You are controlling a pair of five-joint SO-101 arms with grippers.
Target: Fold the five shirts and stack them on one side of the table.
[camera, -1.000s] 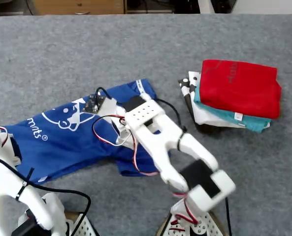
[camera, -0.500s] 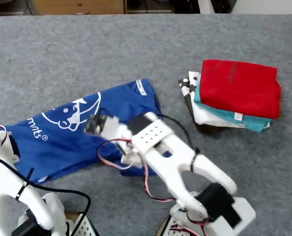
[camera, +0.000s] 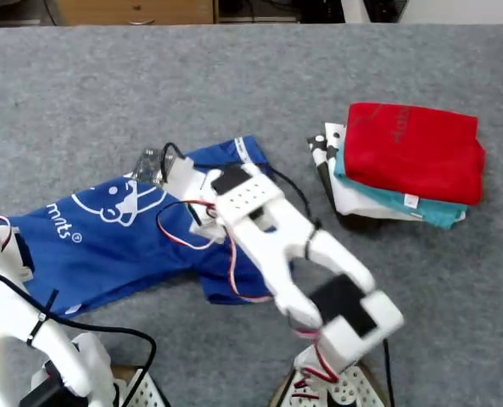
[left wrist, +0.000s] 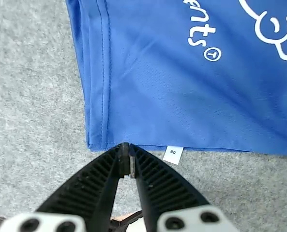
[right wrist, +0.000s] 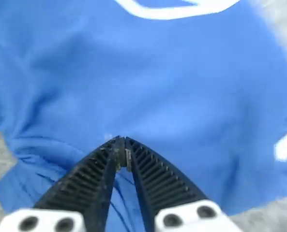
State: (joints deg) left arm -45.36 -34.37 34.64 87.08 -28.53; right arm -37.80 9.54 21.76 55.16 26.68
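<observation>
My right gripper [right wrist: 121, 149]: black ridged jaws pressed together tip to tip. Blue knit lies right under the tips and all around them. I cannot tell whether any cloth is pinched. Off 1 side of the tips the fabric bunches into soft creases, and a white printed curve crosses the cloth beyond them.

My left gripper [left wrist: 126, 157]: same toothed black jaws, also closed, tips meeting right at the hem of the blue shirt [left wrist: 191, 82]. I cannot tell if the hem is caught. The hem is double-stitched, and a small white tag [left wrist: 172, 153] hangs off it just beside the tips. The weave is a fine mesh, with white lettering farther out.

In the high view the blue shirt lies spread and rumpled between the 2 arms, and the right arm's white blocky links reach across 1 end of it. The table [camera: 234, 76] has a coarse grey felt-like cover.

Well apart from the right gripper, out on that arm's right side, sits the stack [camera: 353, 208]. A red shirt [camera: 412, 148], folded into a plump rectangle, is on top, with a teal shirt [camera: 401, 202] and a white shirt [camera: 346, 191] under it. A black-and-white patterned shirt [camera: 319, 151] pokes out at the bottom.
</observation>
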